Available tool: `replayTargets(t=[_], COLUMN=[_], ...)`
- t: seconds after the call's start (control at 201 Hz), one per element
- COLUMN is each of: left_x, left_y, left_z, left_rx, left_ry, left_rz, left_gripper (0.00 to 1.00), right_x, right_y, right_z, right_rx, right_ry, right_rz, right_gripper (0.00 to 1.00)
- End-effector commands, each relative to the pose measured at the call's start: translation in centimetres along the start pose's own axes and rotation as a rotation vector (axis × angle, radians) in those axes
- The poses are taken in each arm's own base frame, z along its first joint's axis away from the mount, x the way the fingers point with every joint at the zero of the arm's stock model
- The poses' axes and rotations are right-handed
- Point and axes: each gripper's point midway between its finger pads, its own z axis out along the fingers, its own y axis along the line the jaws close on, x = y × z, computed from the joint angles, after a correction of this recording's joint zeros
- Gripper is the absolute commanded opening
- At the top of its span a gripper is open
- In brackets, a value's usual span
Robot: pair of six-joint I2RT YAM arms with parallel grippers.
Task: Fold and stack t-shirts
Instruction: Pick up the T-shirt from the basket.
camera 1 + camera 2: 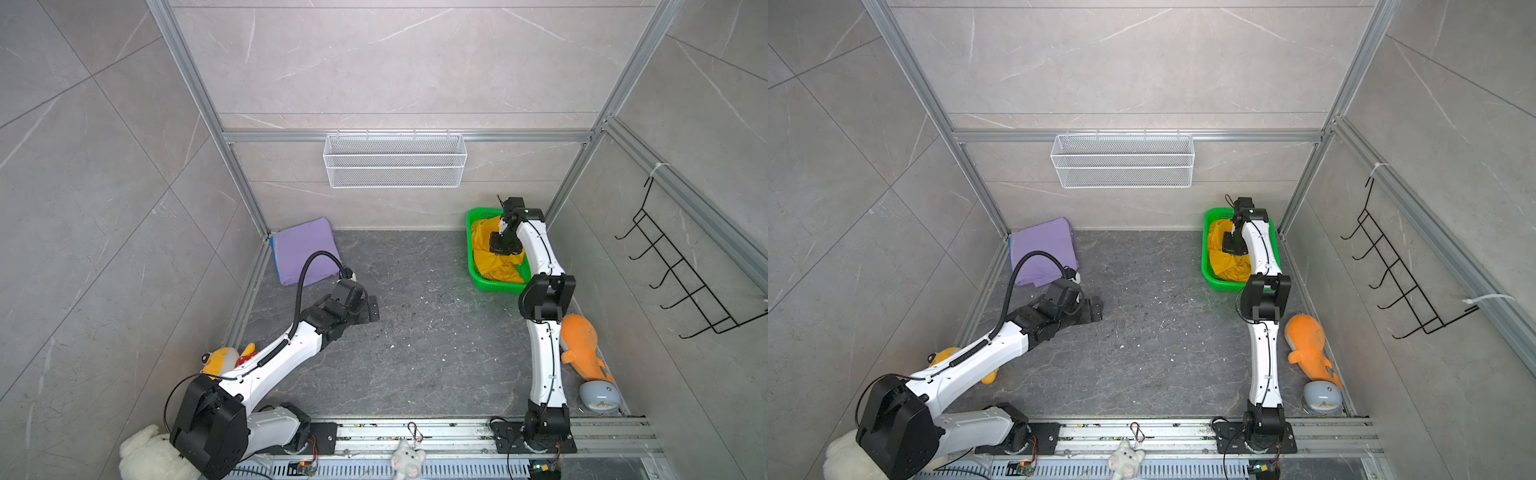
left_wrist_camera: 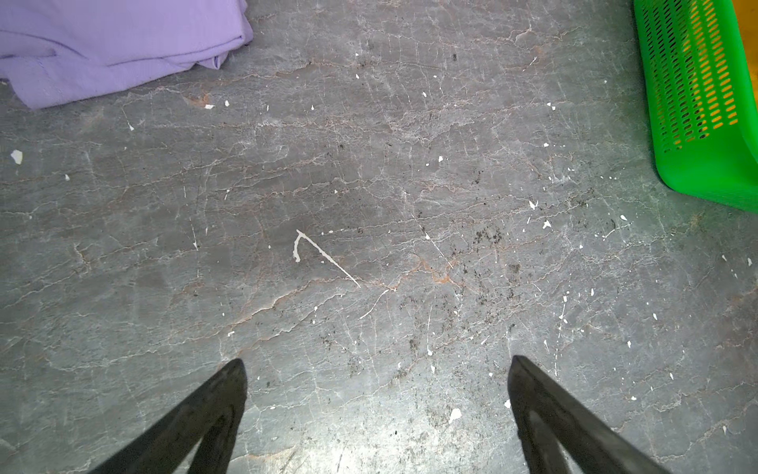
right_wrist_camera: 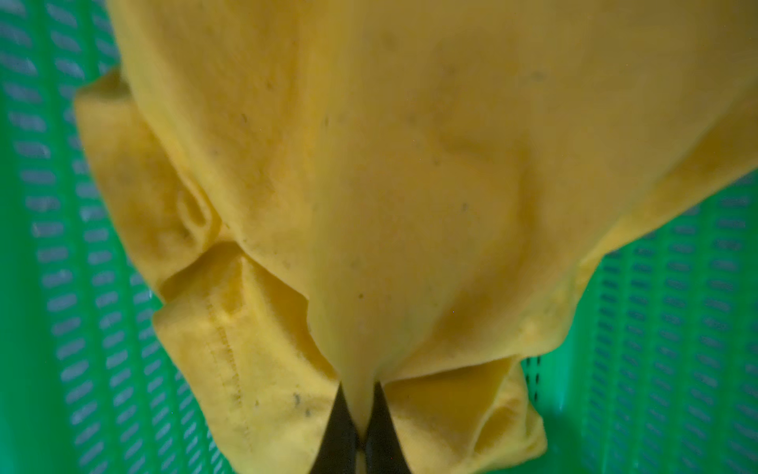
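Observation:
A crumpled mustard-yellow t-shirt [image 1: 484, 245] [image 1: 1219, 249] lies in the green mesh basket [image 1: 494, 286] at the far right of the table. My right gripper [image 3: 358, 385] [image 1: 503, 246] points down into the basket, shut on a pinched fold of the yellow t-shirt [image 3: 410, 164]. A folded lavender t-shirt [image 1: 303, 249] [image 1: 1042, 249] [image 2: 115, 45] rests in the far left corner, with a thin blue edge [image 1: 273, 253] showing along its left side. My left gripper [image 2: 377, 360] [image 1: 372, 309] hovers low over bare table in front of the lavender t-shirt, open and holding nothing.
An orange plush toy [image 1: 579, 345] and a pale blue clock [image 1: 598, 397] lie by the right wall. A yellow plush [image 1: 222, 359] sits at the left, white plushes [image 1: 149, 457] at the front. A white wire basket [image 1: 395, 160] hangs on the back wall, a black hook rack [image 1: 681, 270] on the right.

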Motion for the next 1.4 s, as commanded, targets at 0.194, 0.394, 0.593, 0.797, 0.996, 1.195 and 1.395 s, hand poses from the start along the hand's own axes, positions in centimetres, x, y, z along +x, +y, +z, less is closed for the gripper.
replayTargets(t=[0.194, 0.394, 0.593, 0.797, 0.996, 1.195, 1.395], left_x=[-4.6, -3.9, -3.9, -4.9, -5.5, -6.0, -6.0], left_y=[-2.2, -2.1, -0.6, 4.8, 7.0, 7.9, 7.6], left_z=[-2.2, -1.9, -1.7, -3.6, -4.0, -3.9, -3.8], left_rx=[0.070, 0.084, 0.008, -0.268, -0.323, -0.323, -0.286], left_ry=[-0.124, -0.125, -0.142, -0.279, -0.315, -0.305, -0.294], left_rz=[0.027, 0.017, 0.050, 0.117, 0.100, 0.075, 0.043], left_gripper=[1.00, 1.00, 1.00, 1.00, 1.00, 1.00, 1.00], right_x=[1.7, 4.3, 5.4, 6.7, 9.3, 11.2, 13.7], right_y=[3.0, 2.8, 3.9, 5.5, 7.2, 10.3, 14.5], right_z=[-2.3, -2.3, -1.2, -6.1, -13.1, -20.9, -31.0], right_rx=[-0.078, -0.089, -0.129, -0.101, -0.107, -0.141, -0.209], right_ry=[-0.120, -0.245, -0.238, -0.471, -0.570, -0.705, -0.895], right_rz=[-0.044, -0.074, -0.134, -0.219, -0.249, -0.348, -0.487], right_gripper=[0.00, 0.00, 0.00, 0.00, 0.00, 0.00, 0.00])
